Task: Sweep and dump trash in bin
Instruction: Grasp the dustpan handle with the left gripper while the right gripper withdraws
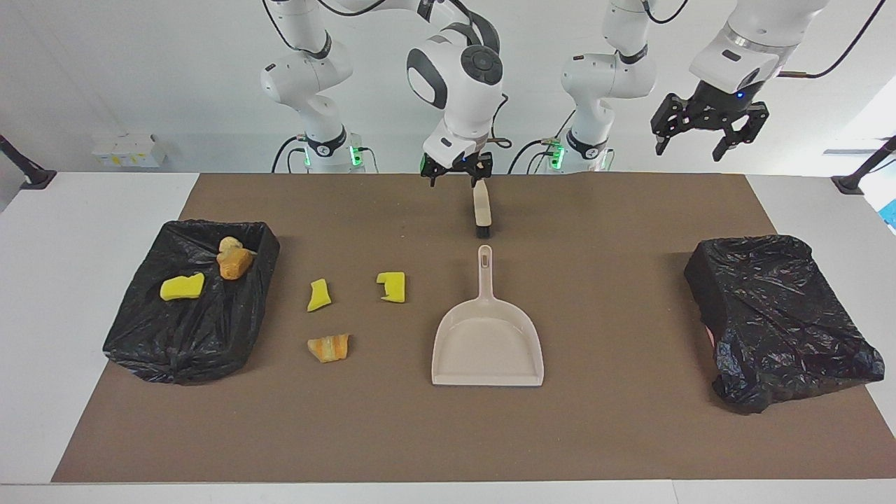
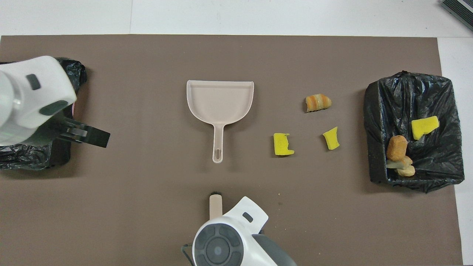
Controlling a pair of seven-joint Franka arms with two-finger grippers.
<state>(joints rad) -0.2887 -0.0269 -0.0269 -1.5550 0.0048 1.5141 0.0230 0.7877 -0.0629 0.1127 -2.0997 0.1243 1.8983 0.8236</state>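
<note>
Nearest the robots, the brush [image 1: 482, 210] lies on the counter [image 1: 630, 434] under the right claw [image 1: 456, 170], which hangs released and empty. Just farther sits the dustpan [image 1: 488, 343]. Toward the right arm's end lie three loose scraps of trash [image 1: 327, 347], with more (three or four) in the bin [image 1: 183, 336]. Over the other end, the left claw [image 1: 705, 134] hangs released. Sweeping looks unfinished; next calls for grasping brush and dustpan.

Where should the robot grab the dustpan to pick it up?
Probably by the dustpan's thin handle. It lies flat and points toward the robots, so a tool can come straight down and pinch its two narrow sides. The wide scoop looks too broad to pinch.
</note>
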